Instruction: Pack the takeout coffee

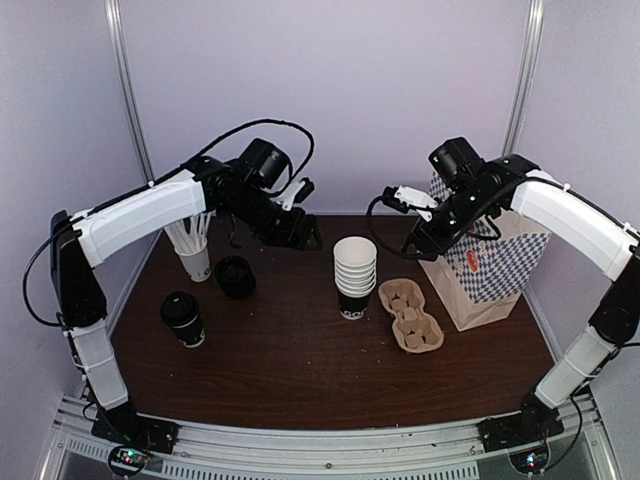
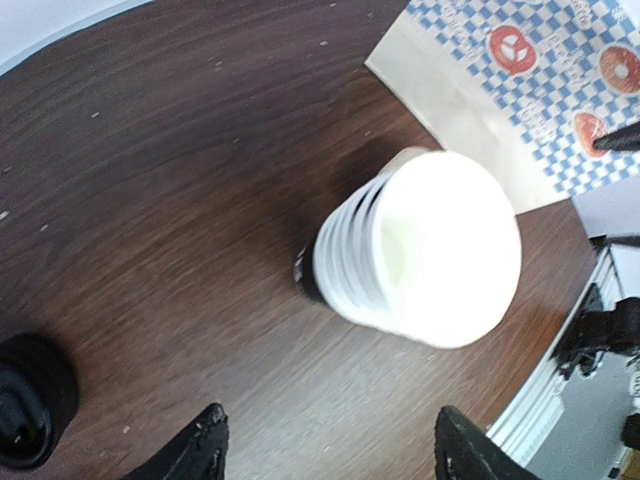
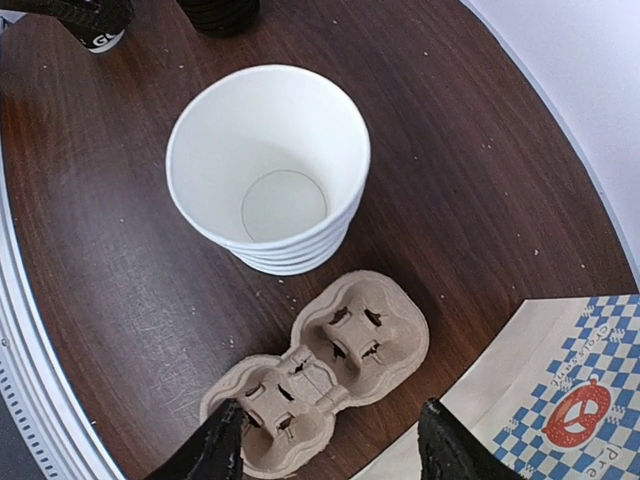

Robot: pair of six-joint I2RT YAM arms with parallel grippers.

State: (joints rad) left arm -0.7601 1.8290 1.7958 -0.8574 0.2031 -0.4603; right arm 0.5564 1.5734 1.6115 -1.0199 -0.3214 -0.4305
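Observation:
The takeout coffee (image 1: 182,318), a small cup under a black dome lid, stands upright at the near left of the brown table; its edge shows at the top left of the right wrist view (image 3: 95,25). My left gripper (image 1: 302,236) is open and empty, held above the table's far middle, well away from the coffee, and faces a stack of lidless white cups (image 2: 420,250). My right gripper (image 1: 427,240) is open and empty. It hangs above a brown pulp cup carrier (image 3: 340,365), next to the bag. The coffee does not show in the left wrist view.
A blue-checked paper bag (image 1: 490,262) stands at the right. The cup stack (image 1: 355,275) stands mid-table, with the carrier (image 1: 410,315) to its right. A white cup of sticks (image 1: 195,255) and a stack of black lids (image 1: 234,277) sit far left.

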